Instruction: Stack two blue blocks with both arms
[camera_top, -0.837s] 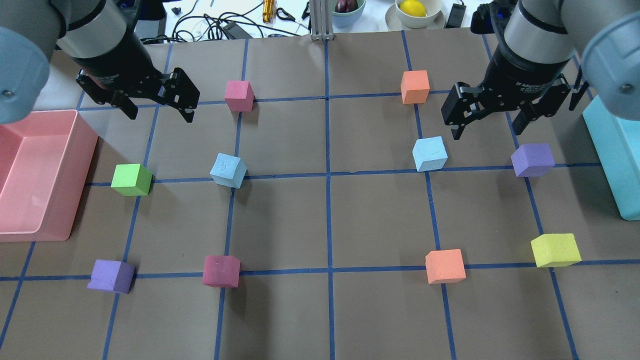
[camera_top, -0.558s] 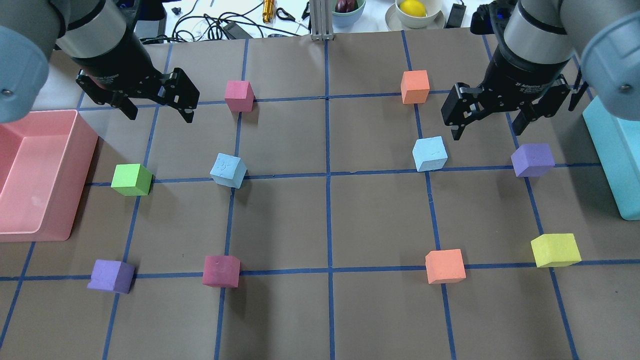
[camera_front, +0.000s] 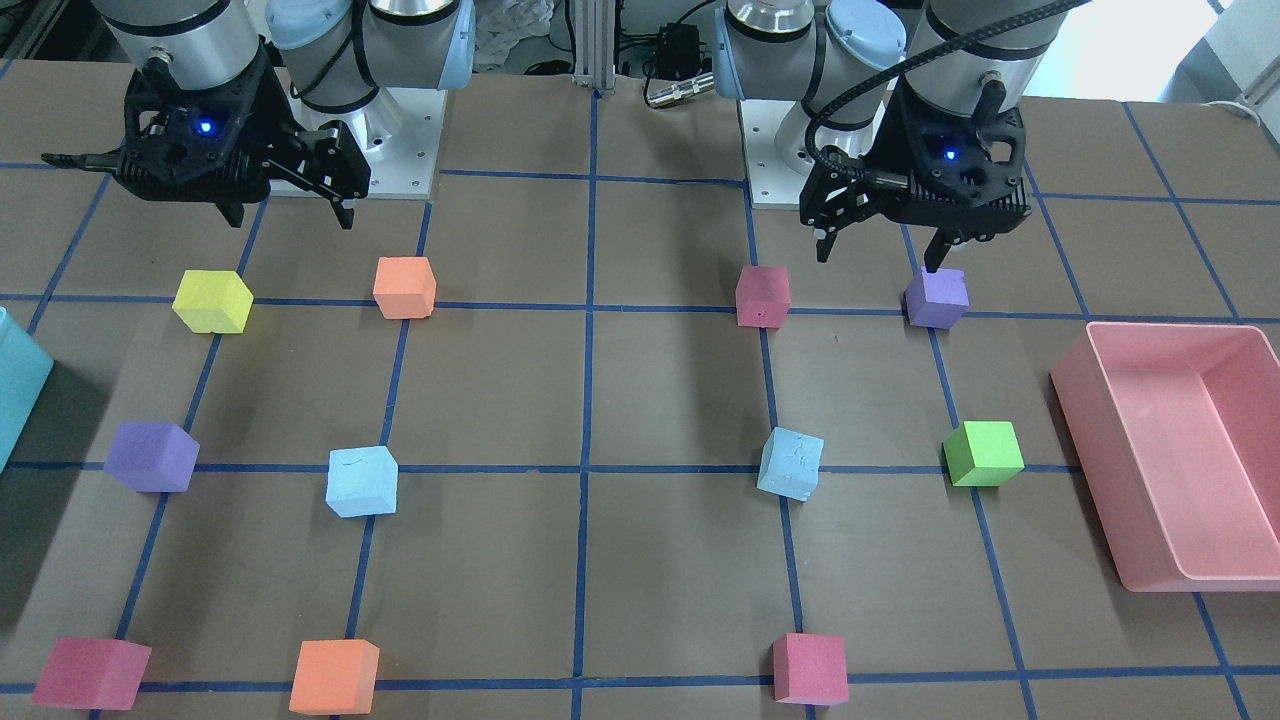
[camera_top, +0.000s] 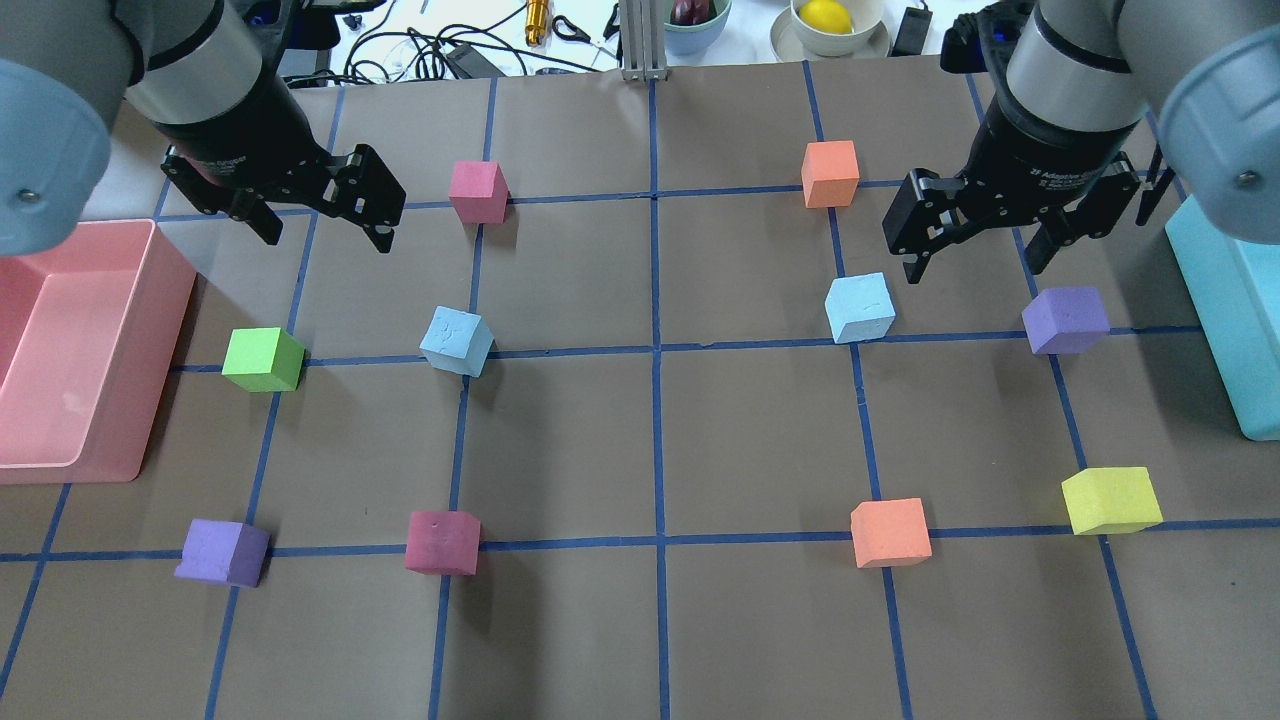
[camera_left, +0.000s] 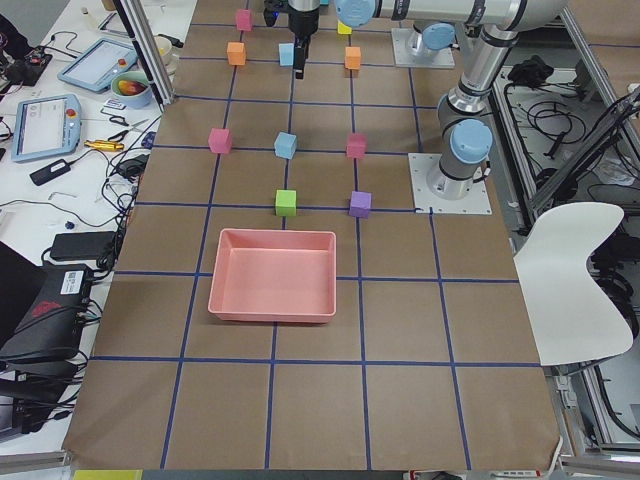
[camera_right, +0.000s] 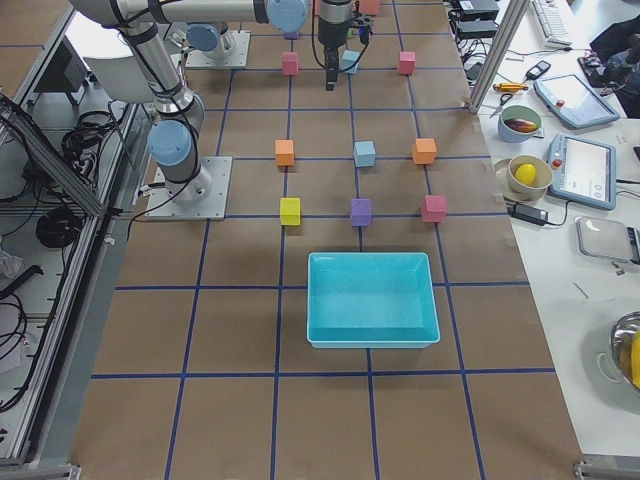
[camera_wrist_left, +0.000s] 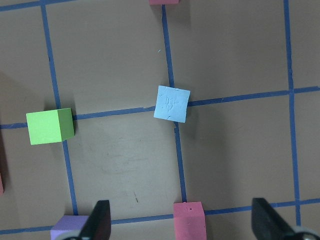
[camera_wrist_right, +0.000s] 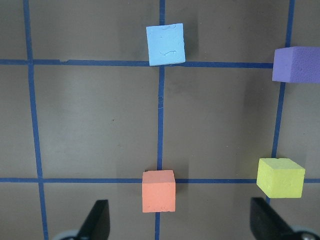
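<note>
The left arm (camera_top: 200, 70) edges a touch toward its blue block (camera_top: 456, 341), the right arm (camera_top: 1070, 70) barely stirs near the other blue block (camera_top: 859, 307); jaws wide and empty, both

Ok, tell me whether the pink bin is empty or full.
Empty: the pink bin shows only its bare floor in the left and front views.

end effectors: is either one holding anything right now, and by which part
Nothing is held. The left end effector and right end effector hang open and empty; the two blue blocks lie untouched on the table.
</note>
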